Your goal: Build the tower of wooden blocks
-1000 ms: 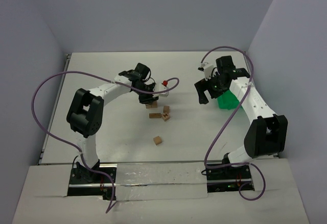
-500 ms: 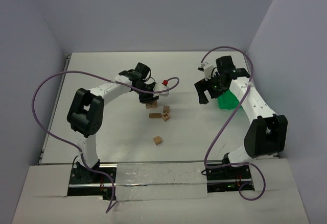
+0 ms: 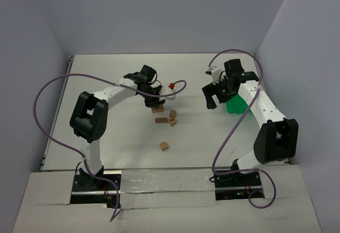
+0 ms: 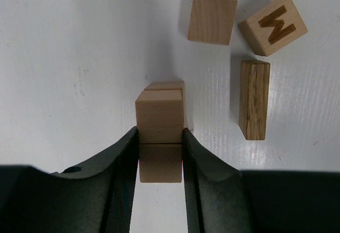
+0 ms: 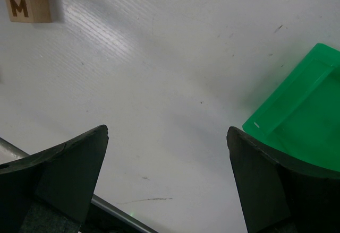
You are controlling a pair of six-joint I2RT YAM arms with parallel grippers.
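Wood block tower (image 4: 159, 120) sits pinched in my left gripper (image 4: 160, 133), seemingly two or three cubes high; my right gripper (image 5: 167, 132) hangs spread wide beside the green bin (image 5: 303, 113).

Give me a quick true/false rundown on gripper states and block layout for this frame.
1. The left gripper is shut on a wood block. True.
2. The right gripper holds a block. False: it is open and empty, with the green bin off to one side.
3. A lone block lies apart from the rest, on the robot's side of them. True.
4. Every loose block near the left gripper is blank. False: a lettered block shows a dark mark on its top face.
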